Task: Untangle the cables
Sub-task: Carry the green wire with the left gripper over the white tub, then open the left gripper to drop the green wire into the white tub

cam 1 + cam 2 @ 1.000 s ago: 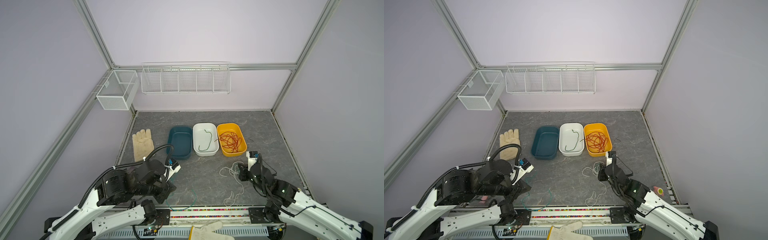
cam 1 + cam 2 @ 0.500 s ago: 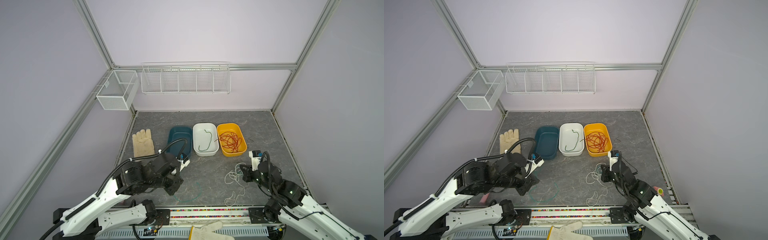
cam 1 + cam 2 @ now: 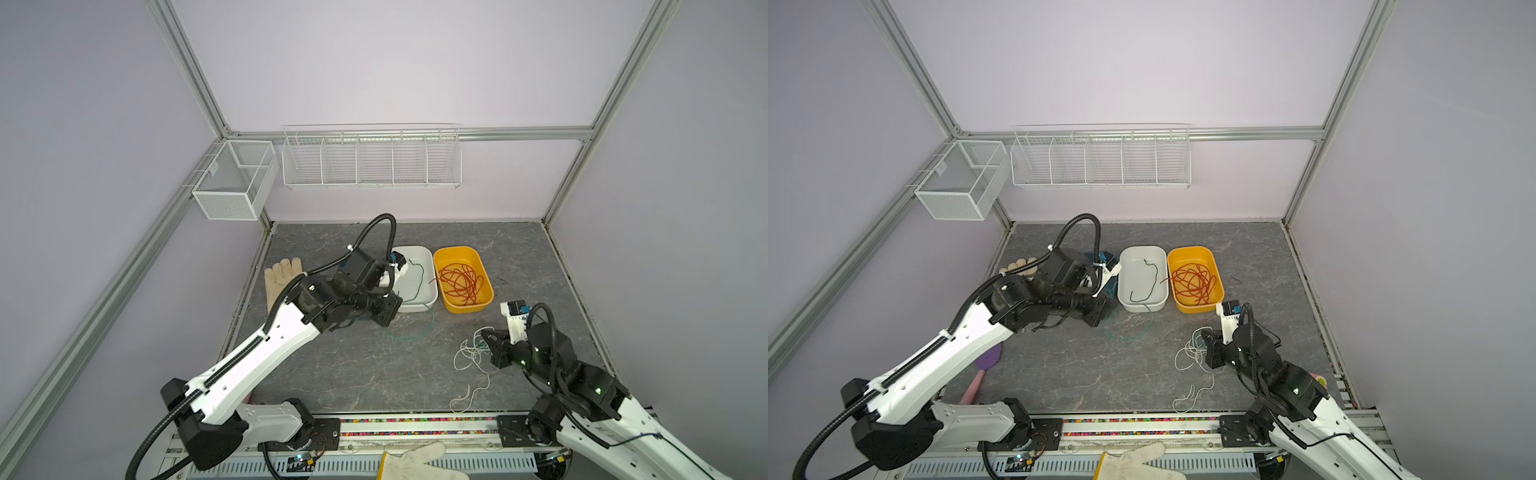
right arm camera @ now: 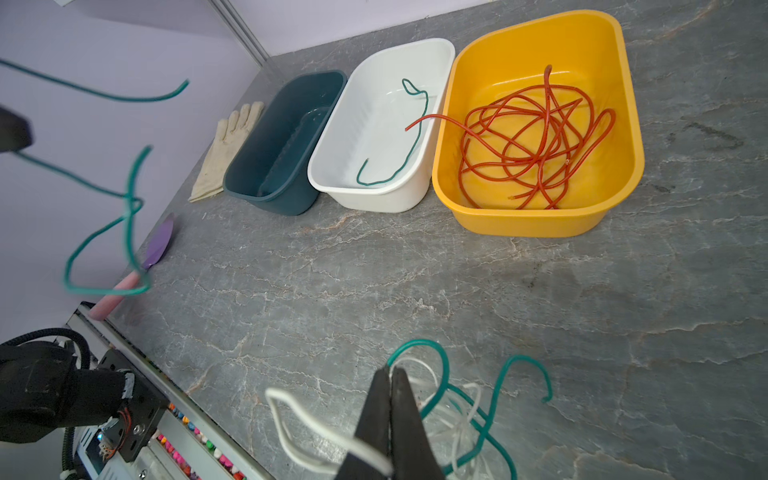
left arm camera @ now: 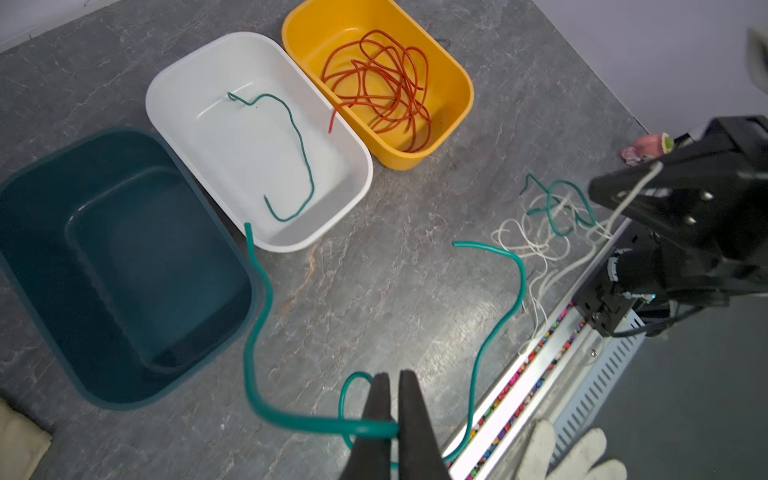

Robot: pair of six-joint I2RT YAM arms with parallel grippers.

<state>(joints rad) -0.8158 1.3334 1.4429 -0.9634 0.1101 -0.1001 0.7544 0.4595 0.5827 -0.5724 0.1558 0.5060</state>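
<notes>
Separation step: left gripper (image 5: 395, 374) clamped thin green cable (image 5: 309, 424), right gripper (image 4: 390, 372) pinched thin white cable (image 4: 277, 395); binning green seemed next.

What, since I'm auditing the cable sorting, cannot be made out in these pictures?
Teal bin: both top views, mostly behind the left arm.
Held green cable: right wrist view, its hanging loop blurred.
Pink object: left wrist view, small, partly behind the right fingers.
</notes>
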